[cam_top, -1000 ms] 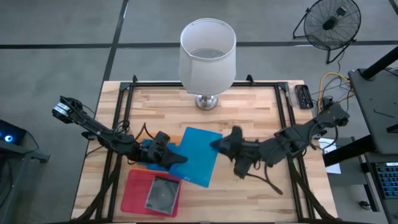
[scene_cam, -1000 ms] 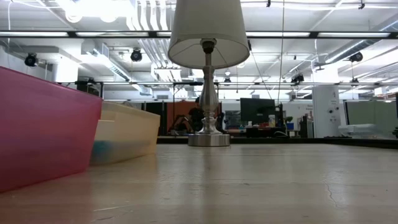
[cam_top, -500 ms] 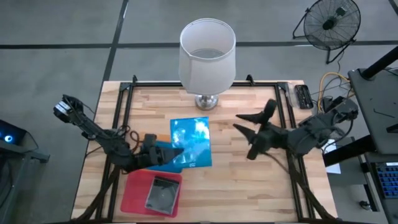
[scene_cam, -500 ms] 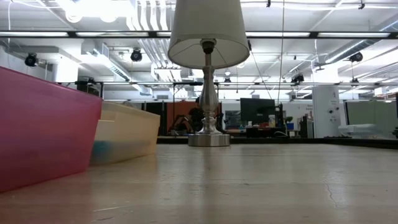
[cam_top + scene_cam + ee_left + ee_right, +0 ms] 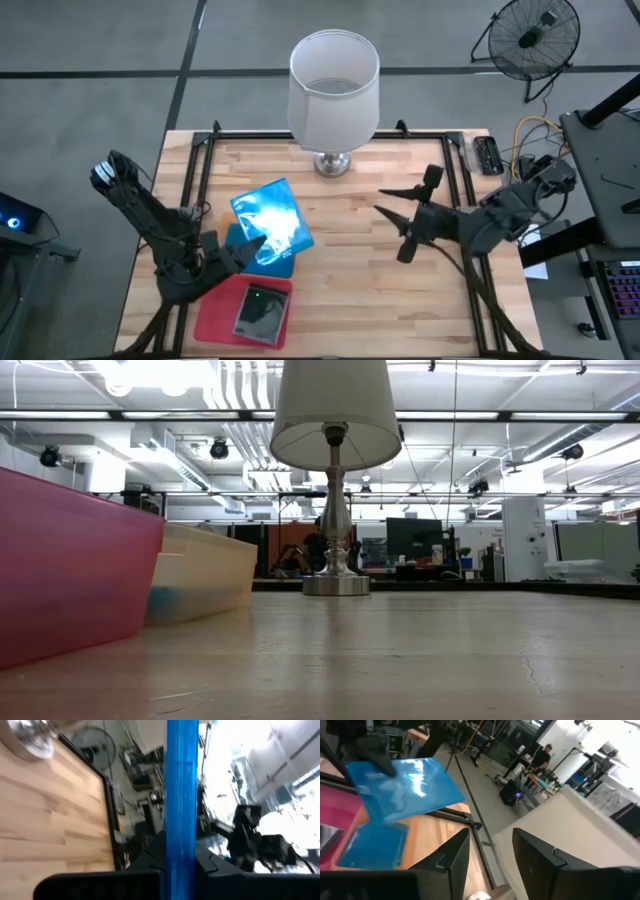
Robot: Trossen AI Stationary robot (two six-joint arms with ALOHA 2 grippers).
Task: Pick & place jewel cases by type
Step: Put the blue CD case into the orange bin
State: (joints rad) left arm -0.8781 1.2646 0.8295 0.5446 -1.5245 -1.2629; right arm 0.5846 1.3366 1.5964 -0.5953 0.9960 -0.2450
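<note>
Jewel cases show in three places. One bright blue case is up off the table, tilted, its face catching glare, pinched at its lower left corner by the left gripper. From the left wrist view that case shows edge-on as a thin blue strip clamped between the two dark fingers, which are closed tight on it. A second blue case lies flat in an orange bin just under and beside the held one, mostly covered by it from above; the right wrist view shows it lying next to the pink tray. A dark grey case rests inside the pink tray, near the front left of the table.

Right gripper hangs over the right half of the table, well apart from the cases, holding nothing. Its fingers stand partly spread with a clear gap between them.

Lamp with a white shade stands at the back centre. Low view shows the lamp, the pink tray wall and a pale bin behind it; neither gripper appears there.
</note>
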